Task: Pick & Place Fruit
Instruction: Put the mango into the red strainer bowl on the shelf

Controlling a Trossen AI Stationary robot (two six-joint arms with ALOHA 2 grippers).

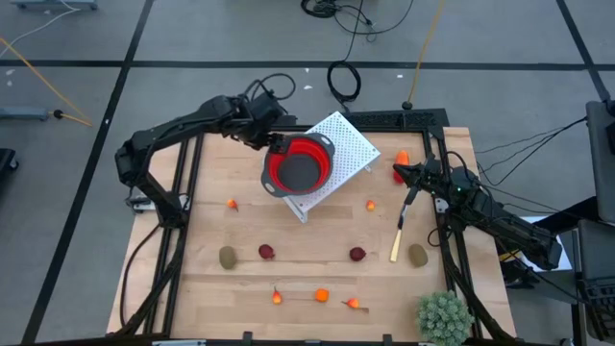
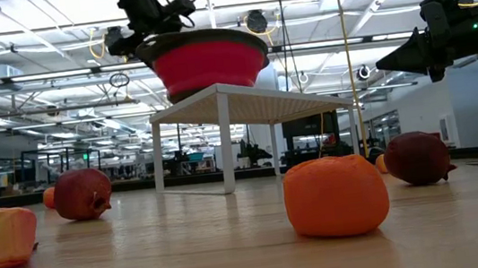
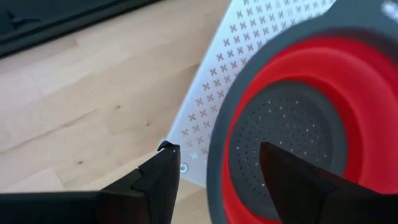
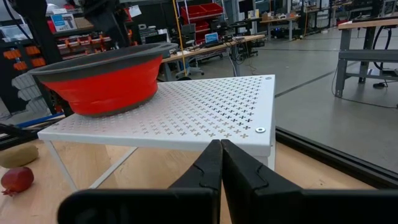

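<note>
Fruit (image 1: 266,252) all loose on the counter (image 1: 307,274): two olive ovals near the front corners, two dark red balls between them, small orange pieces scattered front and mid, one red-orange piece (image 1: 401,159) by the right gripper at the back. None is in the red colander (image 1: 299,165), which sits on the white perforated stand (image 1: 351,144), overhanging its left edge. Left gripper (image 1: 274,144) hovers at the colander's back-left rim, fingers (image 3: 155,183) spread with nothing between them; the wrist view puts the rim in the gap, no contact that I can tell. Right gripper (image 1: 399,171) waits beside the stand's right end, fingers (image 4: 214,163) clenched together, empty; pale stick (image 1: 399,234) lies just in front of it. Judgement: colander looks set, picking not yet begun. To do it well: lift the left arm clear without nudging the overhanging colander, then take the nearest piece first, coming straight down with fingers wide, since the round pieces will likely roll if clipped. Release low over the colander's middle. Leave the spiky plant ball (image 1: 443,317) alone.
</note>
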